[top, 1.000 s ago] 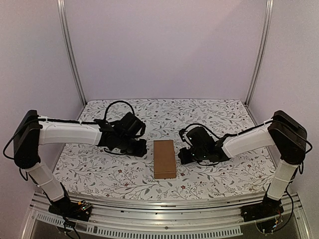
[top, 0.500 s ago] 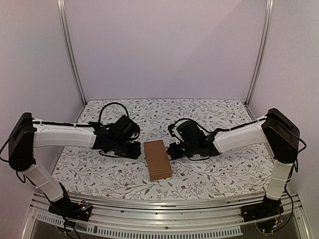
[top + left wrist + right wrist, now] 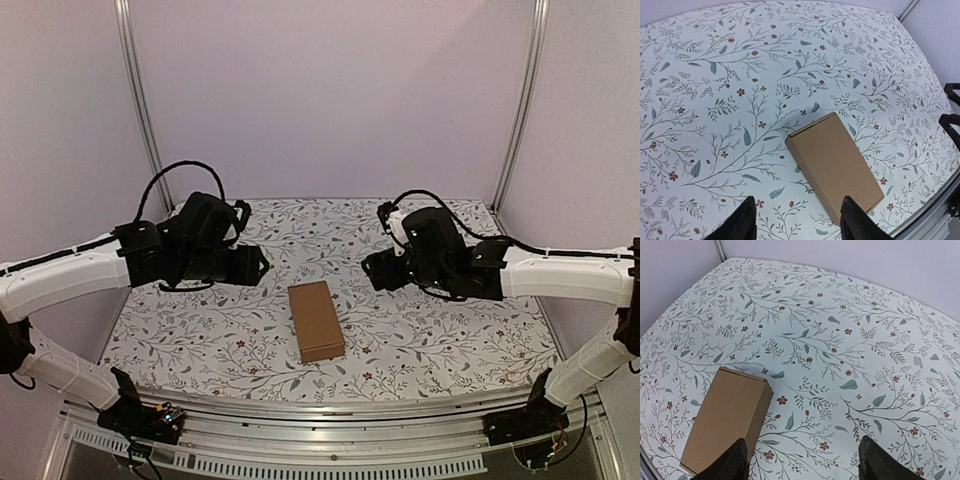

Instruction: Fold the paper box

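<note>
**A:** What is on the left?

**B:** The left arm (image 3: 70, 280) reaches in from the side. The left gripper (image 3: 797, 227) hangs above the flowered tablecloth (image 3: 180, 330), clear of it. Its two black fingertips (image 3: 746, 222) stand well apart with only cloth showing between them, so it holds nothing.

**A:** And in the middle?

**B:** The paper box (image 3: 316, 320) lies flat on the cloth, between the two grippers and somewhat nearer the front edge of the table. It is a closed, plain brown oblong. Its long side runs away from the arms, with the far end turned slightly left. Neither gripper touches it.

**A:** And the right?

**B:** The right gripper (image 3: 807, 465) hovers over the cloth to the right of the box and a little further back. Its fingers (image 3: 735, 462) are spread wide and empty. From above, both grippers read as dark lumps, and the gap is hard to judge there. The wrist views show it plainly. In the right wrist view the box sits at the lower left beside one fingertip, apparently below it rather than in contact.
</note>
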Controlling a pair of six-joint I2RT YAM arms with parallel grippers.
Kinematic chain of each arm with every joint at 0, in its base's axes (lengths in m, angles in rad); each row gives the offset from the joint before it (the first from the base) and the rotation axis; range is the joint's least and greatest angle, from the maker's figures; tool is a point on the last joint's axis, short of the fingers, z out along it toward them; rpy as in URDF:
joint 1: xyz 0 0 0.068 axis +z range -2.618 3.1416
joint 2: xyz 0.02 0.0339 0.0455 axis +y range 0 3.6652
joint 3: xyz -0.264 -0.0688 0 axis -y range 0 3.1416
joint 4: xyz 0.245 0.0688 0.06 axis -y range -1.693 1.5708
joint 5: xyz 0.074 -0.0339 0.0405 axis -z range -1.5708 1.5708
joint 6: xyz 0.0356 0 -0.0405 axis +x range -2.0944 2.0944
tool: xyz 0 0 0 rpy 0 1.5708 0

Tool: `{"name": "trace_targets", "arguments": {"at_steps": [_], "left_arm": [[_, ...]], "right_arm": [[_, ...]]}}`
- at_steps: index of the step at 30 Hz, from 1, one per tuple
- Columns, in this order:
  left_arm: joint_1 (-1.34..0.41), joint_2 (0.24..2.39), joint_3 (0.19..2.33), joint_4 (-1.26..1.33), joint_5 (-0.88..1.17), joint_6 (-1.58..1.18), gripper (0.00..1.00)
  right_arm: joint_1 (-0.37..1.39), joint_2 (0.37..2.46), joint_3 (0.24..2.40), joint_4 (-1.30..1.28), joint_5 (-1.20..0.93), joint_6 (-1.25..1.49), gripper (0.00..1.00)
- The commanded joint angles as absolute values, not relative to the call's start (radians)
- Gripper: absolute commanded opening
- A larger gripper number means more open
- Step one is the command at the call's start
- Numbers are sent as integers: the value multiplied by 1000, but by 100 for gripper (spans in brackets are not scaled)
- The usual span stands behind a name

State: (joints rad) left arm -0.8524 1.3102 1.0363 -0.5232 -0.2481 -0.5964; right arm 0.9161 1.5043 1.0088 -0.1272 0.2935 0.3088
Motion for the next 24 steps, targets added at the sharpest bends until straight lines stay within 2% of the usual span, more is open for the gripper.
{"name": "trace_targets", "arguments": {"at_steps": [1,5,8,12,16,20,24], "left_arm": [[-838,1205,1102,-613,-326,-528,63],[-832,1175,1197,-703,-363,-467,81],[-820,1175,1281,-770,-379,-416,99],[-771,1175,1384,-839,-369,-351,100],[-657,1175,1408,-843,-322,-317,100],[-471,1167,1325,-782,-188,-332,100],[-379,1125,1199,-677,-164,-332,99]], "right_arm": [[905,1334,971,-220,482,185,99],[890,1240,993,-311,567,116,99],[854,1195,1035,-399,583,82,99],[691,1180,1149,-598,435,176,99],[462,1161,1184,-666,241,244,99],[228,1128,1172,-690,4,326,99],[189,1074,1125,-693,-29,301,99]]}}
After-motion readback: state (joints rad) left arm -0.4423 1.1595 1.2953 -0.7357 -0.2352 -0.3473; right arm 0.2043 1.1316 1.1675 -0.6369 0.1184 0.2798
